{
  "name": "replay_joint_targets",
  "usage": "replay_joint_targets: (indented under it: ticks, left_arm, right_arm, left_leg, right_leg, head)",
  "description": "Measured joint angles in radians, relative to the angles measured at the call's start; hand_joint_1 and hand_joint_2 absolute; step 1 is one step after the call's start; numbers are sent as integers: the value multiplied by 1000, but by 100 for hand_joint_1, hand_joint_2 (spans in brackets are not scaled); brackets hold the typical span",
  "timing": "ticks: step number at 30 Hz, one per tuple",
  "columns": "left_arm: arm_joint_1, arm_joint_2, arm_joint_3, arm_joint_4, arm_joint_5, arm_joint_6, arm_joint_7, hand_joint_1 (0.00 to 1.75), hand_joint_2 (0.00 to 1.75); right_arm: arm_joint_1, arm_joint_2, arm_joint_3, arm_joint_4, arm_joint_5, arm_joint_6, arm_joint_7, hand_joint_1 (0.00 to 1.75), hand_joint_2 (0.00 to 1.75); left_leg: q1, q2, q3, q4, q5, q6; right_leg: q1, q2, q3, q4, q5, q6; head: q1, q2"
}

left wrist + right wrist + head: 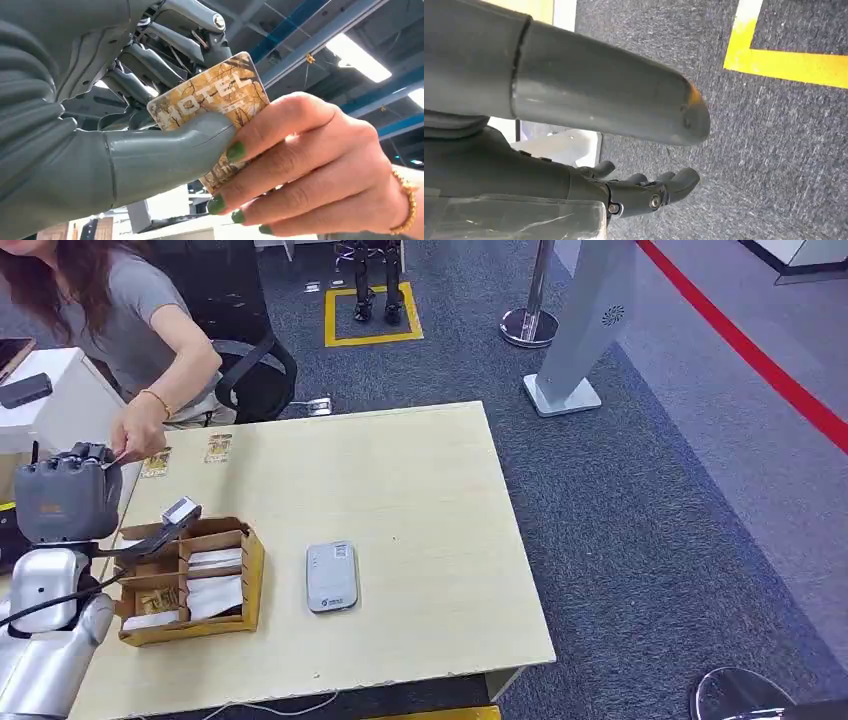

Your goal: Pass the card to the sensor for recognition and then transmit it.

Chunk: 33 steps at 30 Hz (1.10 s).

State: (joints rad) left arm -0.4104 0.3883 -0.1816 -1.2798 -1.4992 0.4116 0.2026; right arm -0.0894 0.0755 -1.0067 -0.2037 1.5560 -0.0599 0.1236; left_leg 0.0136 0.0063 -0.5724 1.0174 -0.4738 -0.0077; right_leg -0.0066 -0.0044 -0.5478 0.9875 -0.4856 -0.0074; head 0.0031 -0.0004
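Left robot hand (150,150) pinches card (210,95) | person's hand (310,170) grips card

The head view is bright and evenly lit from overhead; the pale surface (400,530) shows little glare, and shadows under the box (190,580) and the reader (332,577) are short and soft. Straight lines bend slightly toward the edges, and fine detail is a little soft.

In the left wrist view, ceiling strip lights (357,57) burn out to white, and the left hand (125,150) close to the lens sits in shade, slightly blurred. The card (210,95) is sharp and well lit.

The right wrist view is dimmer; the right hand (644,192) is dark, its thumb (599,95) near the lens out of focus, while the carpet (774,150) shows clear grain.
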Motion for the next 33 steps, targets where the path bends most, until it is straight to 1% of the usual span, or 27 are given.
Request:
replay_joint_targets:
  ticks: [6, 11, 12, 16, 21, 24, 27, 30, 33]
  left_arm:
    - [-12, -2, 0, 27, -1, 1, -2, 175, 175]
    - [-23, -5, 0, 48, 2, 14, -5, 175, 175]
    - [-24, -6, 0, 51, 2, 15, -5, 0, 175]
    - [-28, -8, 0, 61, 5, 23, -5, 0, 175]
    - [-22, -8, 0, 64, 19, 56, -6, 0, 175]
    - [9, -9, 0, 34, 38, 81, -18, 0, 175]
    - [60, -12, 0, -39, 58, 112, -33, 0, 175]
    - [134, -23, 0, -157, 106, 150, -62, 0, 175]
    - [202, -38, 0, -272, 235, 169, -123, 0, 175]
  right_arm:
    - [1, 0, 0, 0, -5, 1, 8, 0, 0]
    - [1, 0, 0, 0, -5, 1, 10, 0, 0]
    - [1, 0, 0, 0, -5, 1, 10, 0, 0]
    - [1, 0, 0, 0, -5, 1, 10, 0, 0]
    - [2, 0, 0, 0, -6, 0, 11, 0, 0]
    - [3, 0, 0, 0, -9, -1, 11, 0, 0]
    - [4, 0, 0, 0, -16, -2, 13, 0, 0]
    - [6, 0, 0, 0, -24, -2, 13, 0, 0]
    - [8, 0, 0, 0, -31, -2, 13, 0, 0]
  left_leg:
    - [0, 1, 0, 0, 0, 0]
    - [0, 1, 0, 0, 0, 0]
    - [0, 1, 0, 0, 0, 0]
    - [0, 0, 0, 0, 0, 0]
    - [0, 0, 0, 0, 0, 0]
    - [0, 0, 0, 0, 0, 0]
    - [0, 0, 0, 0, 0, 0]
    - [0, 1, -1, 0, -1, 0]
    - [0, 1, -1, 0, -1, 0]
  right_leg:
    - [0, 1, -1, 0, 0, 0]
    - [0, 1, -1, 0, 0, 0]
    - [0, 1, -1, 0, 0, 0]
    - [0, 1, 0, 0, 0, 0]
    - [0, 1, 0, 0, 0, 0]
    - [0, 1, 0, 0, 0, 0]
    - [0, 1, 0, 0, 0, 0]
    - [0, 1, -1, 0, 0, 0]
    - [0, 1, -1, -1, 0, 0]
  head:
    - [0, 0]
    - [0, 0]
    - [0, 0]
    - [0, 0]
    - [0, 0]
    - [0, 0]
    - [0, 0]
    - [0, 0]
    - [0, 0]
